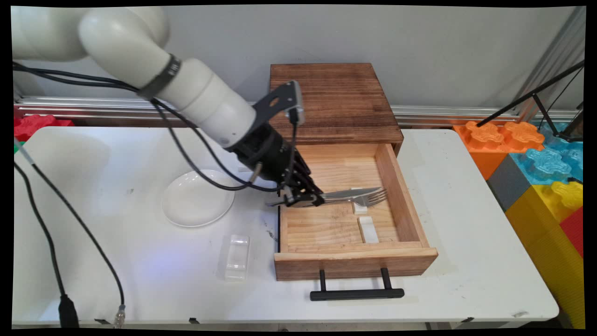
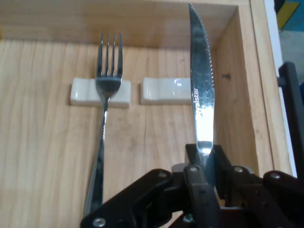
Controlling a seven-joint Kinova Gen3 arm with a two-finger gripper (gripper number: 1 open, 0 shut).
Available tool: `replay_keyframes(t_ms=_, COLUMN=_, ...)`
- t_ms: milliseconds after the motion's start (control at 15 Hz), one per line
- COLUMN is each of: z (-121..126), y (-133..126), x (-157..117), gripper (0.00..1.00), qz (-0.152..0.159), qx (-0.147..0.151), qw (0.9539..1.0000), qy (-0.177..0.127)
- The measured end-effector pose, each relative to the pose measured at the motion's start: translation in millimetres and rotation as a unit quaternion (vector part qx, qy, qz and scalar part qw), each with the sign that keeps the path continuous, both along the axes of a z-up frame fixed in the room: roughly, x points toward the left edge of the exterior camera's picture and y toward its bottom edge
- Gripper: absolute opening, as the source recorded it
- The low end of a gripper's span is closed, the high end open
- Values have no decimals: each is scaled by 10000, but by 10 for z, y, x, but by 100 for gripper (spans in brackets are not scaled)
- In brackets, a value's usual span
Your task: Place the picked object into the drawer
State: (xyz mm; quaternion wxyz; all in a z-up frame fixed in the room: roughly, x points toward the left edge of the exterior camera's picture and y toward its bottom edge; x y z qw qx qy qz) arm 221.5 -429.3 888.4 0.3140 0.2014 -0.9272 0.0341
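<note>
My gripper (image 1: 304, 199) is shut on a steel table knife (image 1: 353, 192) and holds it level above the open wooden drawer (image 1: 406, 200). In the hand view the serrated blade (image 2: 201, 85) points away from the gripper (image 2: 205, 156), toward the drawer's far wall. A steel fork (image 1: 374, 199) lies in the drawer with its neck on a small white rest (image 2: 81, 93). A second white rest (image 2: 164, 90) lies bare beside it, just left of the blade. The fork (image 2: 106, 95) runs parallel to the knife.
The drawer is pulled out of a dark wooden cabinet (image 1: 333, 100), and its black handle (image 1: 357, 294) is near the table's front edge. A white plate (image 1: 197, 198) and a clear plastic block (image 1: 237, 256) lie left of the drawer. Coloured foam blocks (image 1: 536, 163) stand at the right.
</note>
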Motion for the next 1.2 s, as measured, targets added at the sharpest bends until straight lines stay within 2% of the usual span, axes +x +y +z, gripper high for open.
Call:
replay_keyframes(t_ms=533, z=-321, y=-197, x=-353, gripper=0, qz=33, qx=110, qw=9999, qy=72)
replay_keyframes(t_ms=1200, z=-788, y=-344, x=-483, gripper=0, qz=31, qx=229, qw=9997, qy=48)
